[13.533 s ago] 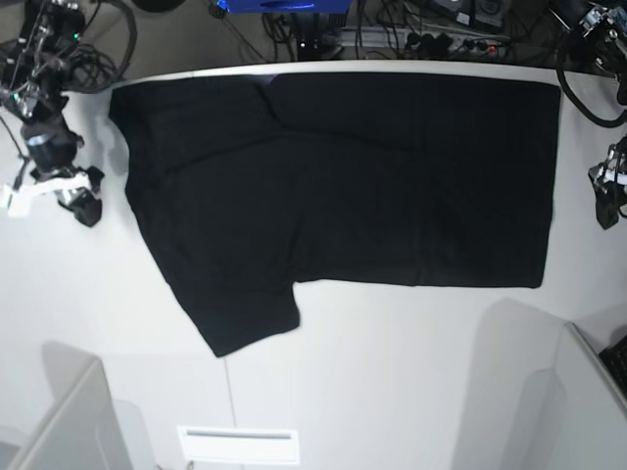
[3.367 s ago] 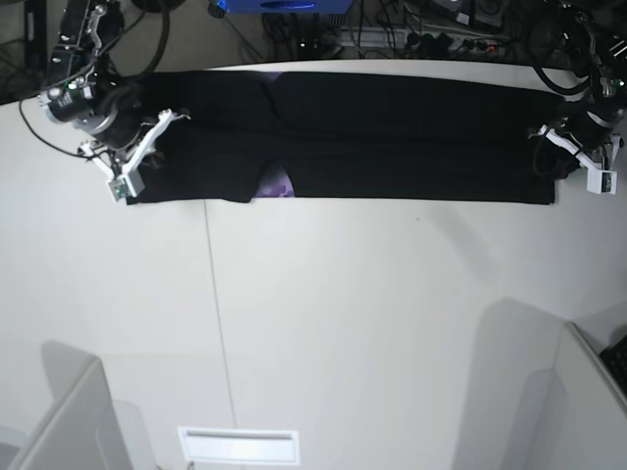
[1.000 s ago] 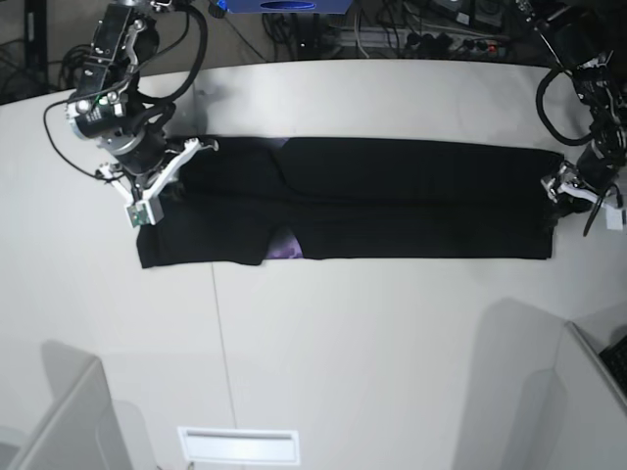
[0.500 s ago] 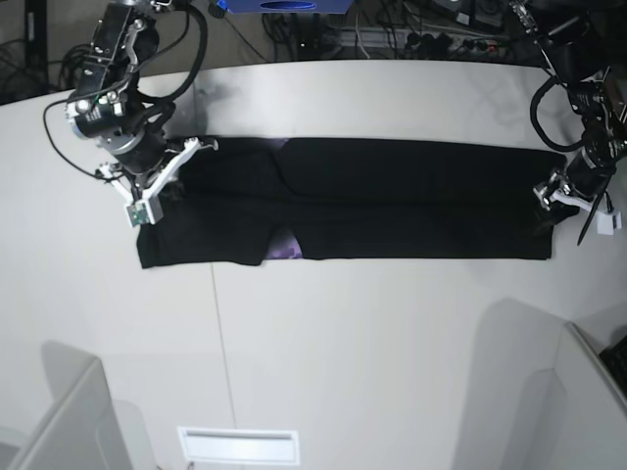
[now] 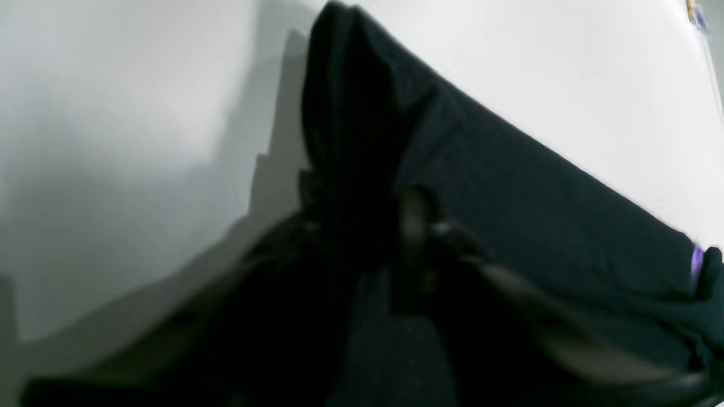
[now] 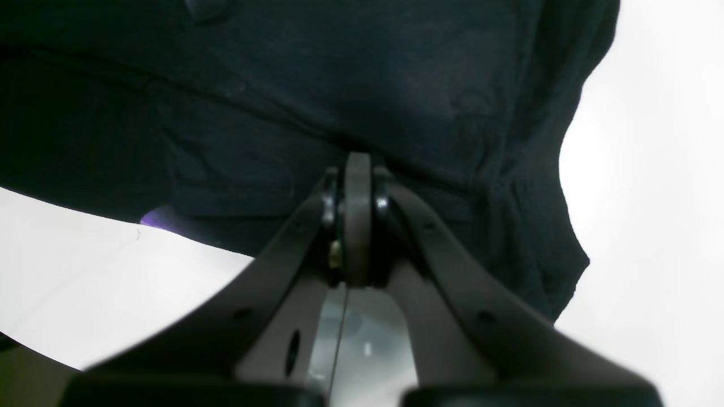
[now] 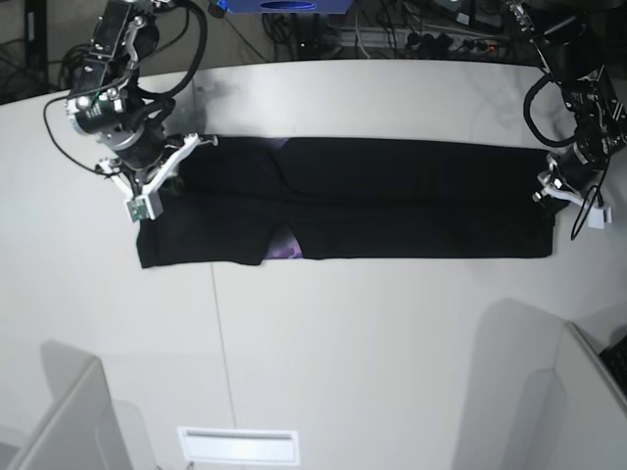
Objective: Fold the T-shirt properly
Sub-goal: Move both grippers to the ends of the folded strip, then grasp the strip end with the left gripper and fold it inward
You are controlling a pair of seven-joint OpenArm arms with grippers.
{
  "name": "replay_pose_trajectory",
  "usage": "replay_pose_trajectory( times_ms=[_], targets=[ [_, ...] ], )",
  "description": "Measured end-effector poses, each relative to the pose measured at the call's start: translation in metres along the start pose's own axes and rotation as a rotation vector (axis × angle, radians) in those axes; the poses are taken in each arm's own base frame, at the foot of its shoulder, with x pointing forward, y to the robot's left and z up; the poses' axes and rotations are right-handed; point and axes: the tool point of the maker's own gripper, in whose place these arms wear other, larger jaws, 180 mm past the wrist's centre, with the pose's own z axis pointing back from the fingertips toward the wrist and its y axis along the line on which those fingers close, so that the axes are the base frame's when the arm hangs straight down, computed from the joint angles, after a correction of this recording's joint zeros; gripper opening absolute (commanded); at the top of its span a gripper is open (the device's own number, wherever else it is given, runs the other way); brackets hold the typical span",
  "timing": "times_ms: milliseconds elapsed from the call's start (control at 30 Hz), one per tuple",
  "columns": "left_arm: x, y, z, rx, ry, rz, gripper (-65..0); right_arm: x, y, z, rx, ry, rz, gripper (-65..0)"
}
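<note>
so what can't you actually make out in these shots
- Left gripper: in the left wrist view it is blurred and dark against the T-shirt, so its grip is unclear.
- The print: only a purple sliver peeks from the fold in the base view; the black cloth covers the rest.
- Right gripper: the wrist view shows it shut at a crease, but whether cloth is pinched is unclear.

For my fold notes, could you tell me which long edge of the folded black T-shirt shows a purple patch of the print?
The long edge nearer the base camera: the folded black cotton T-shirt shows the purple patch there, left of centre. The far edge looks almost wholly black.
</note>
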Motion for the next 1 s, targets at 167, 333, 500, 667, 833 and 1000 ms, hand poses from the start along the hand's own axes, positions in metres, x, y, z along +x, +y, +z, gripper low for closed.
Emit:
replay_pose_trajectory(
  times_ms=[167, 333, 500, 667, 833, 1000],
  targets=[
    [-0.001, 0.001, 0.0, 0.003, 0.005, -0.002, -65.0, -0.003, 0.001, 0.0, 0.001, 0.008, -0.002, -65.0],
    [0.009, 0.013, 0.009, 0.046, 0.021, -0.037, -65.0, -0.004, 0.0, 0.001, -0.001, 0.008, -0.003, -65.0],
    [0.032, 0.01, 0.022, 0.061, -0.003, -0.128, -65.0, -0.008, -0.018, 0.006, -0.054, -0.003, -0.077, -65.0],
    [0.047, -0.002, 0.035, 0.057, -0.037, -0.215, -65.0, -0.015, -0.031, 0.011, -0.096, 0.004, -0.114, -65.0],
    [0.04, -0.01, 0.045, 0.055, -0.028, -0.277, -65.0, -0.017, -0.039, 0.014, -0.115, 0.003, -0.131, -65.0],
    [0.032, -0.034, 0.049, 0.018, -0.034, -0.328, -65.0, -0.018, -0.042, 0.016, -0.124, 0.003, -0.135, -65.0]
  ],
)
